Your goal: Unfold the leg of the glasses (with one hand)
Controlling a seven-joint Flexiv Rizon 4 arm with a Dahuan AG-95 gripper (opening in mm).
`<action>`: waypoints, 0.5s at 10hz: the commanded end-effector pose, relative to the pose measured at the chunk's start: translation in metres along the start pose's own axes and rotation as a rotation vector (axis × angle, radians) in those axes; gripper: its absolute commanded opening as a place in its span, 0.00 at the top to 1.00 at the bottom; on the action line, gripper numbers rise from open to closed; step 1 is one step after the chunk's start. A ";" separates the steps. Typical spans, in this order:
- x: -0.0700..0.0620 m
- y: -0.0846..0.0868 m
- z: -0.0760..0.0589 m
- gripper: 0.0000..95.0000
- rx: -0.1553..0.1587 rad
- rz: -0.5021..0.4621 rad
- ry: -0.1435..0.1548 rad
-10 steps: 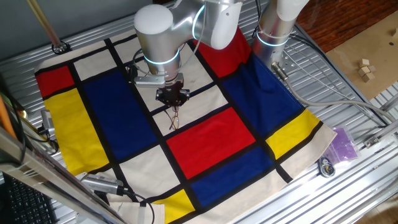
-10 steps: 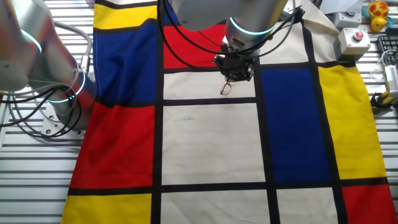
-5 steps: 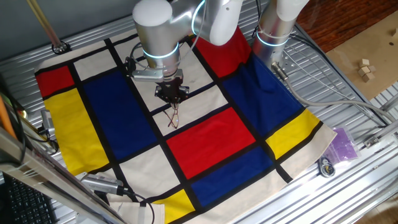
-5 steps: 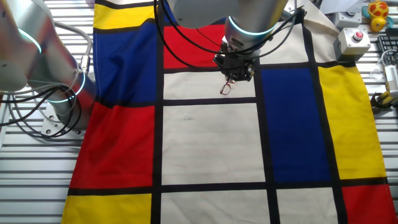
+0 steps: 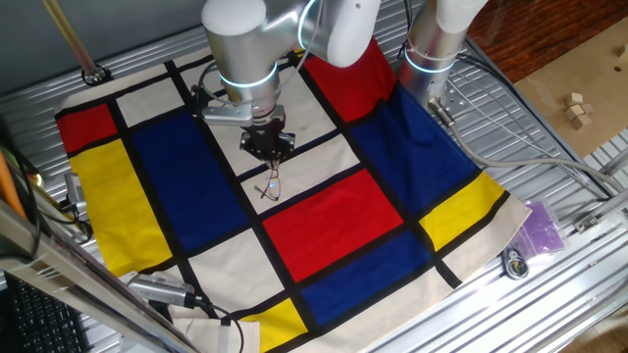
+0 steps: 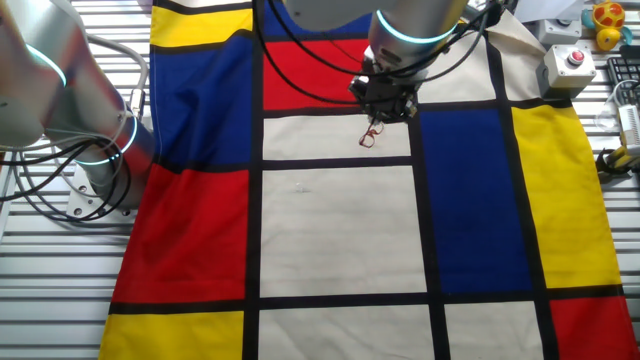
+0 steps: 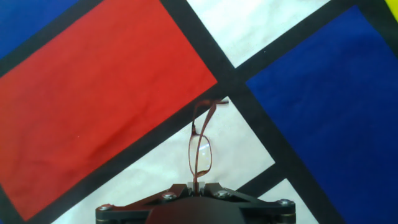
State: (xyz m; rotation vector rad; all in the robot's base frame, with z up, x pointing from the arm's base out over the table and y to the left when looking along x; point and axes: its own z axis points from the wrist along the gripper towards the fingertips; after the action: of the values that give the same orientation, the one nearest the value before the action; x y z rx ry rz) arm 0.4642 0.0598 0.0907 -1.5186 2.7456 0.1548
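Gripper pinches the glasses at one end, frame hanging toward twelve o'clock in the hand view, long axis along the fingers.

A robotics lab, by every sign. The bench is slotted aluminium rail, draped with a checked cloth of red, blue, yellow and cream. A red emergency-stop button sits at one edge, bundled cables trail round an arm base, and a keyboard lies nearby.
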 end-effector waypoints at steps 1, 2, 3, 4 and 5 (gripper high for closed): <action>-0.002 -0.003 -0.006 1.00 -0.002 -0.004 0.001; -0.002 -0.003 -0.011 1.00 -0.002 -0.006 0.000; -0.003 -0.003 -0.013 1.00 -0.002 -0.004 0.000; -0.004 -0.001 -0.019 1.00 -0.002 -0.005 -0.001; -0.005 -0.001 -0.022 1.00 -0.002 -0.007 0.000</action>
State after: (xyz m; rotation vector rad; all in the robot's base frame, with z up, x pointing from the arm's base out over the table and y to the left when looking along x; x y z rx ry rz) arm 0.4678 0.0620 0.1169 -1.5316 2.7395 0.1559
